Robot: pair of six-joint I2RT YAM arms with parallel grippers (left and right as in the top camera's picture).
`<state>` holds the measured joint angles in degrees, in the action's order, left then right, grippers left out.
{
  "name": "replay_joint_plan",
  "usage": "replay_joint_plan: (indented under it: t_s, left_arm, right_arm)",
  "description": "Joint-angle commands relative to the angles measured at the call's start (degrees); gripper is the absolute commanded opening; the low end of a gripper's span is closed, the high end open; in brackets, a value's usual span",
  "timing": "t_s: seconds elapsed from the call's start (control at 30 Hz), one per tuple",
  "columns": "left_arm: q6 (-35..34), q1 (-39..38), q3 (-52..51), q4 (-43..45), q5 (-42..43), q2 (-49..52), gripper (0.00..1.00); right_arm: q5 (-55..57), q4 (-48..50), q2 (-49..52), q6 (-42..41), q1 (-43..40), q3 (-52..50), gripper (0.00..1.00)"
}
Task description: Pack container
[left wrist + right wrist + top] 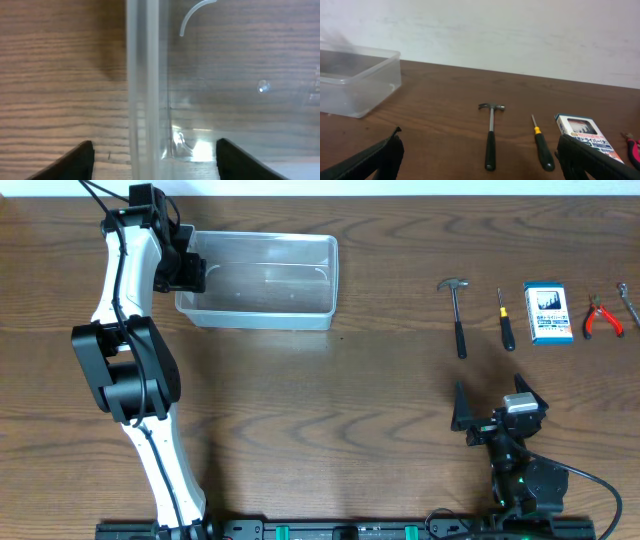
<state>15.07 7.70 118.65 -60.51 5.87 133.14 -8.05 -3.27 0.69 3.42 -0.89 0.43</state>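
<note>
Overhead, we see the container left of centre near the top of the surface. Left wrist: our left fingers stand spread, astride its wall. Right wrist: our right fingers are spread wide, a hammer ahead.

White links and black joints lead to the black left end effector.

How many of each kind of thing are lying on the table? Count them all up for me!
Clear container: 1
Hammer: 1
Screwdriver: 1
Blue-and-white box: 1
Red-handled pliers: 1
Grey tool cut off at the right edge, kind unclear: 1
Total: 6
</note>
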Motion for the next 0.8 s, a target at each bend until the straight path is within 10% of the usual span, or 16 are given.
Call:
replay_joint_plan:
  t_s: [0.0, 0.23, 0.77]
  left_arm:
    - [0.39, 0.20, -0.04, -0.55, 0.61, -0.24, 0.42]
    - [-0.17, 0.20, -0.07, -0.81, 0.61, -0.24, 0.06]
    - [-2.80, 0.24, 0.11, 0.59, 1.25, -2.47, 0.06]
  right_arm:
    - [0.13, -0.24, -0.31, 0.50, 0.55, -0.11, 0.99]
    - [0.13, -0.24, -0.31, 0.50, 0.55, -0.11, 0.99]
    - [0.13, -0.24, -0.31, 0.48, 0.55, -0.11, 0.99]
